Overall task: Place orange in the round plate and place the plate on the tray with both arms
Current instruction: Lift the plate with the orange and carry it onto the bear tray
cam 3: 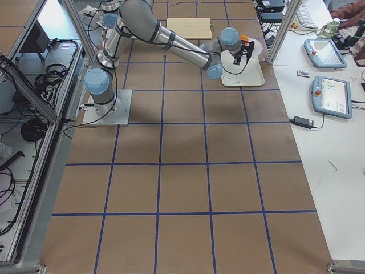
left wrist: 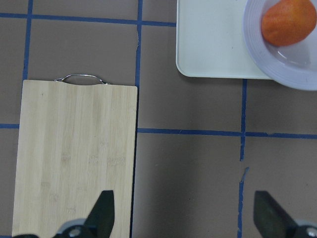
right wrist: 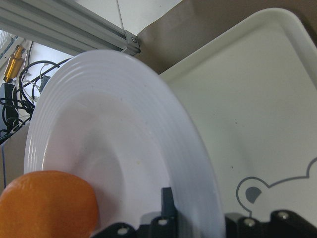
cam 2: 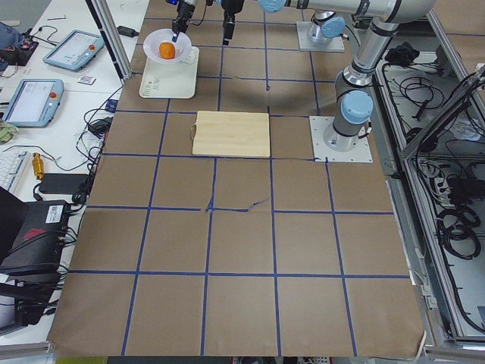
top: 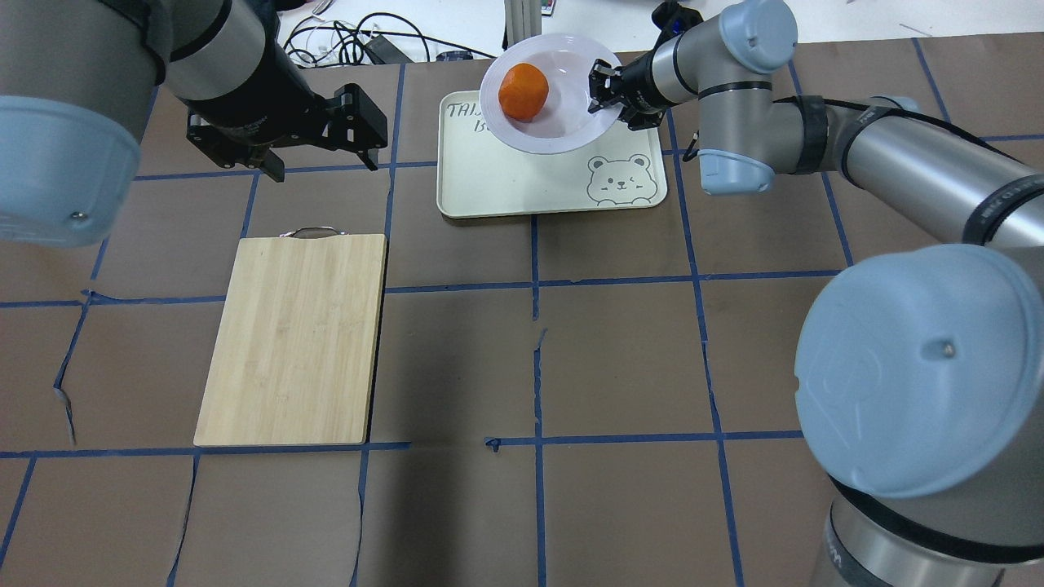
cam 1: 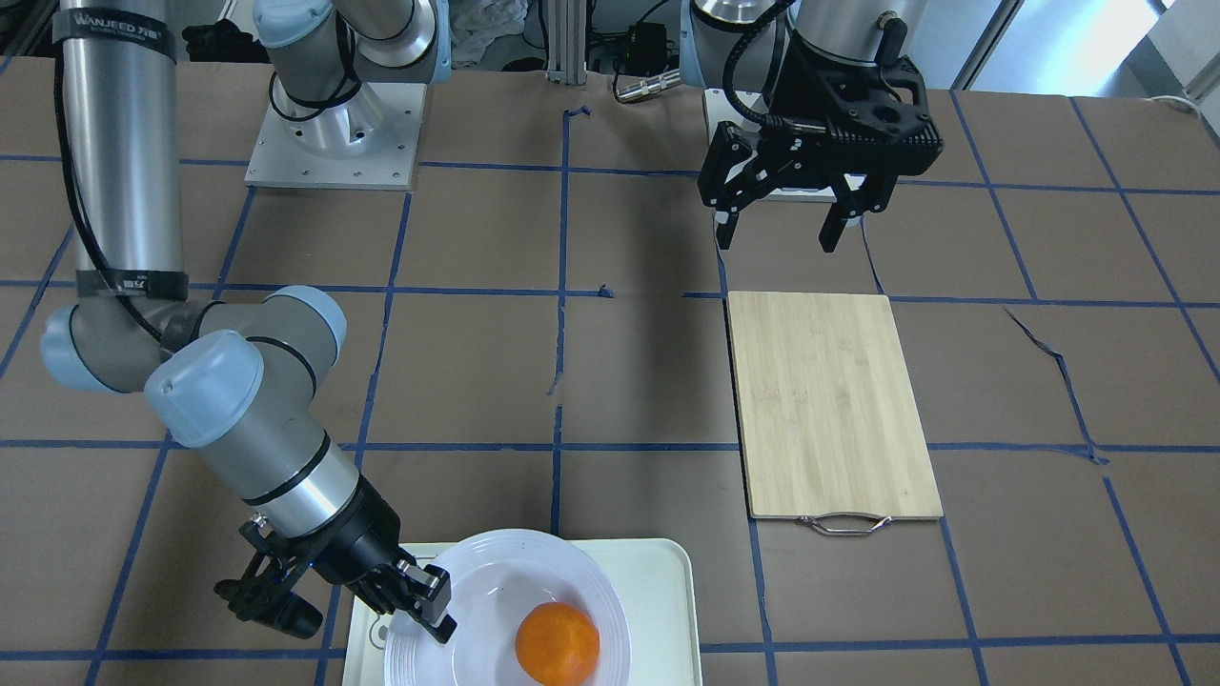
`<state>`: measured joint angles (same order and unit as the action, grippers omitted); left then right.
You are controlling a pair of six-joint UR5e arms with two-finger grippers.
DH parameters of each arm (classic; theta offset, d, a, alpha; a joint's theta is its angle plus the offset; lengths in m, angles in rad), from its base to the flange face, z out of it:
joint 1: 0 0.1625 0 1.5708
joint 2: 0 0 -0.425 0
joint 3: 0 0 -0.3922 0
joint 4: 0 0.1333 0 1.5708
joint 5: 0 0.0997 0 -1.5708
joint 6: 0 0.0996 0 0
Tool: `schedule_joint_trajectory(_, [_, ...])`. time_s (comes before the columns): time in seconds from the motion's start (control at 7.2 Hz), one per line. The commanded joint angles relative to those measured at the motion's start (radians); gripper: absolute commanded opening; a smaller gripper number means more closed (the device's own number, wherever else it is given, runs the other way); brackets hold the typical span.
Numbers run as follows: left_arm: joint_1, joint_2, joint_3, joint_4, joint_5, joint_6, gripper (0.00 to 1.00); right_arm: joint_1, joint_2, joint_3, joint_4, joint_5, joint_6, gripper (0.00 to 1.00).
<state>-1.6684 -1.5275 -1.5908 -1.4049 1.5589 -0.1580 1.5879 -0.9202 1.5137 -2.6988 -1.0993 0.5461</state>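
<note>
The orange lies in the white round plate, toward its left side. My right gripper is shut on the plate's right rim and holds it slightly tilted over the far end of the cream tray; the plate overhangs the tray's far edge. The right wrist view shows the ridged plate rim, the orange and the tray underneath. My left gripper hangs open and empty to the left of the tray, beyond the cutting board's handle. I cannot tell whether the plate touches the tray.
A bamboo cutting board with a metal handle lies left of centre on the brown, blue-taped table. Cables and an aluminium post stand just behind the tray. Tablets and cables lie on the side table beyond the tray.
</note>
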Motion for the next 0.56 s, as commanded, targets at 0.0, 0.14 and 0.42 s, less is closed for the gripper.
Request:
schedule_joint_trajectory(0.0, [-0.001, 0.001, 0.0, -0.003, 0.003, 0.001, 1.0, 0.0, 0.061, -0.014, -0.021, 0.022, 0.005, 0.02])
schedule_joint_trajectory(0.14, [-0.001, 0.0, 0.0, -0.002, 0.0, 0.001, 1.0, 0.0, 0.076, -0.013, -0.021, 0.022, 0.005, 0.02])
schedule_joint_trajectory(0.42, [-0.001, 0.001, 0.0, -0.002, 0.001, 0.001, 1.0, 0.0, 0.077, 0.005, -0.048, 0.022, 0.002, 0.15])
